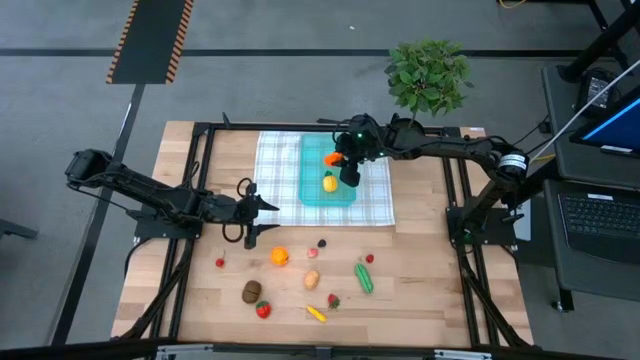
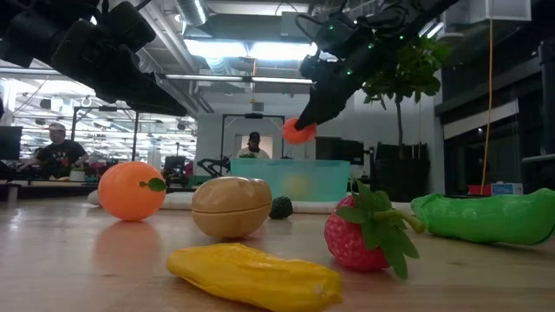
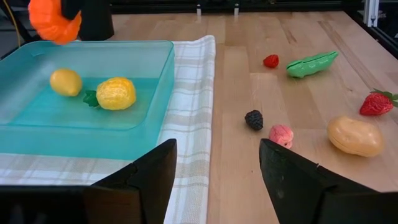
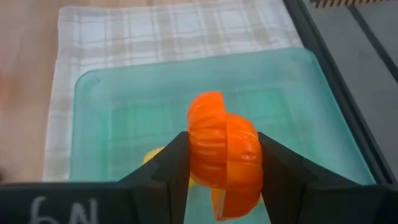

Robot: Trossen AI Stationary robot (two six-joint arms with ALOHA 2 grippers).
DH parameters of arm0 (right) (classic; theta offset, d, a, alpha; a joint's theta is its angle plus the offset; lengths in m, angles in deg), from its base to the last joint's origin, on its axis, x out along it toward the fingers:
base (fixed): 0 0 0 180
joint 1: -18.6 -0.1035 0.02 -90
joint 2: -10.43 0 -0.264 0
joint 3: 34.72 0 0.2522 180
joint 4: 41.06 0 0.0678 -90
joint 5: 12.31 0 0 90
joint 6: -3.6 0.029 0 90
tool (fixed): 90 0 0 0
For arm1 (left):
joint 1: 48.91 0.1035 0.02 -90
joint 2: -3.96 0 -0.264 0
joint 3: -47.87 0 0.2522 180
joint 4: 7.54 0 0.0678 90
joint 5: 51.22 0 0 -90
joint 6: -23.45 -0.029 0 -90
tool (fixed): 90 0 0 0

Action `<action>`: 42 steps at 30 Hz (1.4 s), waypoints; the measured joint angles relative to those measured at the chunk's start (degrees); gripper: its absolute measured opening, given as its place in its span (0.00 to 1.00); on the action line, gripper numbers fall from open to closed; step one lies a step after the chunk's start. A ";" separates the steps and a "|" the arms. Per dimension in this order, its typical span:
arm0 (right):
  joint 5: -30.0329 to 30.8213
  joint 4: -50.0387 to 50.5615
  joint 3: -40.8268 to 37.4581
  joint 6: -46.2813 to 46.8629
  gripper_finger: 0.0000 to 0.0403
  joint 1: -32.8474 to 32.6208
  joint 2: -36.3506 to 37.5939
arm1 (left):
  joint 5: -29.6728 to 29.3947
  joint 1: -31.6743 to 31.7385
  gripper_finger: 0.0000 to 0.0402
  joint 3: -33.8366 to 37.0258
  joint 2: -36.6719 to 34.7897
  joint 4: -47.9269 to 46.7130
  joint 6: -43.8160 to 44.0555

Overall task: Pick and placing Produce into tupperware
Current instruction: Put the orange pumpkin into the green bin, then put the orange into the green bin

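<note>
My right gripper [image 4: 224, 152] is shut on an orange ribbed produce piece [image 4: 224, 165] above the teal tupperware [image 1: 316, 190]. The tupperware rests on a checked cloth [image 1: 275, 170] and holds a yellow lemon and a yellow pineapple. Seen from the low view, the orange piece [image 2: 299, 131] hangs well above the tupperware [image 2: 290, 180]. My left gripper [image 3: 214, 162] stands open at the cloth's left edge, holding nothing. Several more produce pieces lie on the bare wood near the front, among them an orange [image 1: 279, 256] and a potato [image 1: 312, 279]. My right gripper pinches the orange piece by its two opposite sides [image 4: 196, 155] between its two fingers [image 4: 171, 168]. The fingers slant down from the table's right and far side. The piece sits at their free ends [image 2: 305, 121], lifted clear above the tupperware.
A leafy potted plant [image 1: 428, 75] stands at the table's far right. A green pod [image 1: 364, 277], a kiwi [image 1: 251, 291], a strawberry [image 1: 263, 309] and a yellow piece [image 1: 316, 314] lie toward the near edge. Black frame rails [image 1: 205, 170] run along both sides.
</note>
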 joint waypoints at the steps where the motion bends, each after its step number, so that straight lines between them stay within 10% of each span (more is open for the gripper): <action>1: -0.03 -0.92 0.00 -0.15 0.38 0.00 -0.77 | 0.00 0.00 0.55 0.00 0.00 0.00 -0.01; 28: -5.57 -10.36 8.14 2.98 0.38 3.06 -18.29 | 0.02 0.00 0.56 0.00 0.00 -0.02 0.16; 42: -1.66 -10.63 8.48 3.16 0.70 3.05 -18.29 | 0.02 -0.02 0.56 0.00 0.00 -0.22 0.21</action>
